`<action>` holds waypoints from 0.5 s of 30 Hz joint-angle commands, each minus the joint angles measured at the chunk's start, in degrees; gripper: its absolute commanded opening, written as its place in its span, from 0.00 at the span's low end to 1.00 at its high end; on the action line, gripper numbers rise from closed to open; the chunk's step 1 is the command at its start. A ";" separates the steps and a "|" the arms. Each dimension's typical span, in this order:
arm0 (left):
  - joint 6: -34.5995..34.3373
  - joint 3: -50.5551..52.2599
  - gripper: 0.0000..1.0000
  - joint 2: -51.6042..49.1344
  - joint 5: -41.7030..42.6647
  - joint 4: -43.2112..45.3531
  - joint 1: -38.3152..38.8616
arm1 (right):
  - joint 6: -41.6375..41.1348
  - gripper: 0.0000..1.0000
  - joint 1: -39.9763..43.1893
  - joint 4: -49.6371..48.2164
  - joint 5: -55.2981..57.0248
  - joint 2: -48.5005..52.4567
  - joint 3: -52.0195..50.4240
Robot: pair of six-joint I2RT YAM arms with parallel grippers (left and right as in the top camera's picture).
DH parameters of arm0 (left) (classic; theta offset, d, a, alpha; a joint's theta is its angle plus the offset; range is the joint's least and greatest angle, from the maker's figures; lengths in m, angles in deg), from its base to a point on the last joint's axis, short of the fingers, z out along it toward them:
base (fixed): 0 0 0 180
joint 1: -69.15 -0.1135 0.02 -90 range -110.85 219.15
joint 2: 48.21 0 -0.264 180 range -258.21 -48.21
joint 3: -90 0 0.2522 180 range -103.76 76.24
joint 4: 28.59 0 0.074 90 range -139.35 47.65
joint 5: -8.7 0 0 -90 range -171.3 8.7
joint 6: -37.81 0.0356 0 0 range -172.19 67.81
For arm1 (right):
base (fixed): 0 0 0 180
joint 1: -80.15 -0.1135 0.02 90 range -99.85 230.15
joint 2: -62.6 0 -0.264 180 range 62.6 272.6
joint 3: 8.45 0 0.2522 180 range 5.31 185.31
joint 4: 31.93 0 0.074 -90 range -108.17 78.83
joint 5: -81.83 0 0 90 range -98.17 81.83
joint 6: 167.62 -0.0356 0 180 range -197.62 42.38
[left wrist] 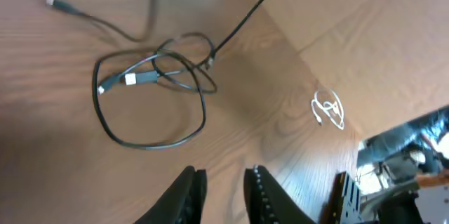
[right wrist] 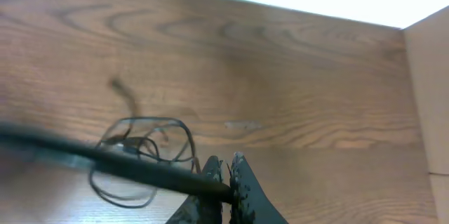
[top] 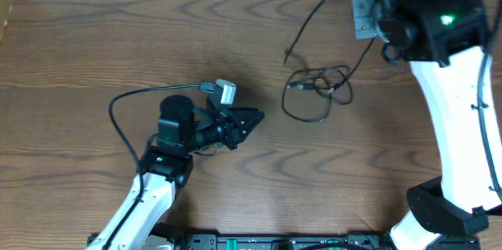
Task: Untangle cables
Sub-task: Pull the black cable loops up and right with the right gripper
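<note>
— What's the right gripper doing?

— Clenched tight. Its two fingers are pressed together on the black cable, which runs out of the fingertips and away to the left in that arm's own wrist view, lifted clear of the table.

— And the left gripper?

— Loosened, though not by much. There's a narrow gap between its fingers and nothing in it. It touches no cord.

— Where's the tangle, then?

— The bundle lies flat on the wood, ahead of the left gripper and apart from it. From above it sits between the two arms, nearer the left gripper, with the right one higher up over the far edge of the table.

— What does it look like?

— One wide black loop with a few smaller loops crossed over its upper part. A dark plug with a pale tip shows by the crossings. The cord that goes with it is black.

— Any loose ends?

— One strand hangs from the right gripper to a small end plug, in the air beyond the loops from the left gripper. Another black strand climbs out of the knot toward the right arm.

— Anything to read on the arms?

— No lettering I can make out. Just a green light glowing on the right arm's dark housing.
</note>
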 commanded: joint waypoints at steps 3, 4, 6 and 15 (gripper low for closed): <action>1.07 -0.72 0.27 -4.72 -0.11 5.57 3.32 | -0.63 0.01 0.02 3.37 3.78 -1.53 10.67; 0.22 -0.72 0.27 -5.53 -0.68 5.75 3.82 | -0.66 0.01 0.02 3.82 3.50 -1.62 12.20; -0.35 -0.72 0.27 -7.04 -1.01 5.90 4.92 | -0.63 0.01 0.02 4.44 1.81 -1.77 14.60; 0.20 -0.72 0.28 -12.07 -1.01 12.35 13.51 | -0.17 0.01 0.02 5.79 -3.96 -1.27 14.40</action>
